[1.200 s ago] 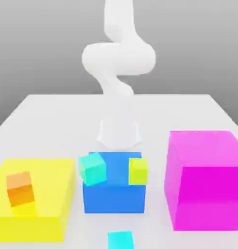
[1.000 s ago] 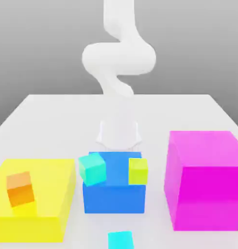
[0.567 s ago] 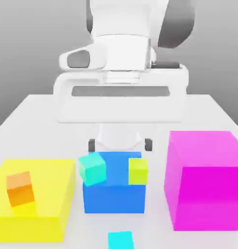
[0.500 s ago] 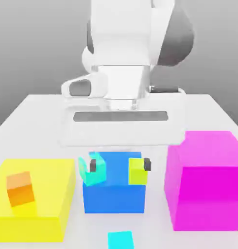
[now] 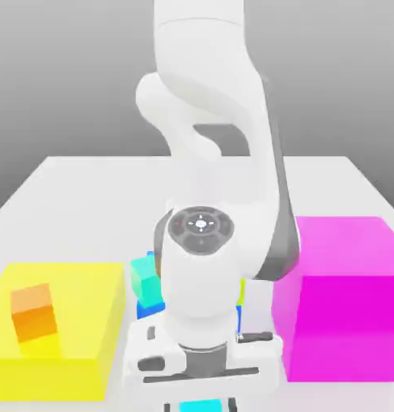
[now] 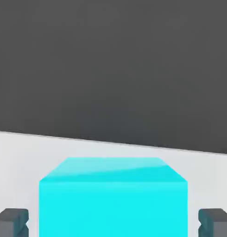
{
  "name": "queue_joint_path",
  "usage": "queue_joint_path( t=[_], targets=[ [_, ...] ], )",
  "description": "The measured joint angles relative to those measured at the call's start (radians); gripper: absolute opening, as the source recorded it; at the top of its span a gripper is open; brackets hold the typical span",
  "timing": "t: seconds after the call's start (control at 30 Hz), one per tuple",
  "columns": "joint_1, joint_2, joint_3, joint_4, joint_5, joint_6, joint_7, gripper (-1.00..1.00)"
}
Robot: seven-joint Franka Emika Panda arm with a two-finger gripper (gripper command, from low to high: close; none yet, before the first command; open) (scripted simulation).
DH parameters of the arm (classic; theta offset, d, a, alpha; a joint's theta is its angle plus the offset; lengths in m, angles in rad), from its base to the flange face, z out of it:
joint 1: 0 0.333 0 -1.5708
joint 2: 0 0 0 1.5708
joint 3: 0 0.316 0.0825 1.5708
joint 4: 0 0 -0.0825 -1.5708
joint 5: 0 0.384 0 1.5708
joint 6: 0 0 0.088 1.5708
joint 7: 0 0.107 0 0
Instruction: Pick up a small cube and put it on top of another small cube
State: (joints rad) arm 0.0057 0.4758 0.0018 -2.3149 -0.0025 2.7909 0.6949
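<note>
- The gripper [image 6: 113, 222] straddles the small cube [image 6: 113, 199]. One dark grey, blocky finger [image 6: 11, 222] stands on each side of it.
- In the hand view a thin strip of table shows between each finger and the cube's side, so the jaws look slightly wider than the cube and not yet pressed on it.
- The small cube is bright cyan, plain, flat-faced and sharp-edged. It sits on the pale table [image 5: 71, 185] at the near edge of the exterior view, under the hand.
- The hand's flat white housing sits low over the table. The glossy white arm [image 5: 202, 265] bends forward and down from its base at the far side, with the wrist pointing the gripper at the table.
- Behind the wrist, another small cube [image 5: 142, 278], mint-teal and slightly tilted, lies on the blue block [image 5: 148, 308], well apart from the cyan one.
- A sliver of lime cube [image 5: 241, 291] peeks out past the arm.
- A low, matte yellow block [image 5: 55, 354] on the exterior view's left carries an orange cube [image 5: 33, 312].
- A tall magenta block [image 5: 345, 298] stands on the exterior view's right.
</note>
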Motion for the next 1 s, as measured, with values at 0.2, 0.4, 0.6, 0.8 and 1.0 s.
queue_joint_path(
  t=[0.2,0.4,0.6,0.8,1.0],
  targets=[
    [-0.002,-0.060,0.002,-0.012,-0.001,-0.049,0.001,-1.00],
    [-0.013,-0.272,-0.016,-0.088,-0.009,-0.184,0.008,-1.00],
    [-0.050,-0.489,-0.043,-0.199,-0.027,-0.290,0.025,-1.00],
    [-0.082,-0.706,-0.061,-0.312,-0.037,-0.394,0.037,-1.00],
    [-0.121,-0.924,-0.077,-0.424,-0.039,-0.500,0.042,-1.00]
  ],
)
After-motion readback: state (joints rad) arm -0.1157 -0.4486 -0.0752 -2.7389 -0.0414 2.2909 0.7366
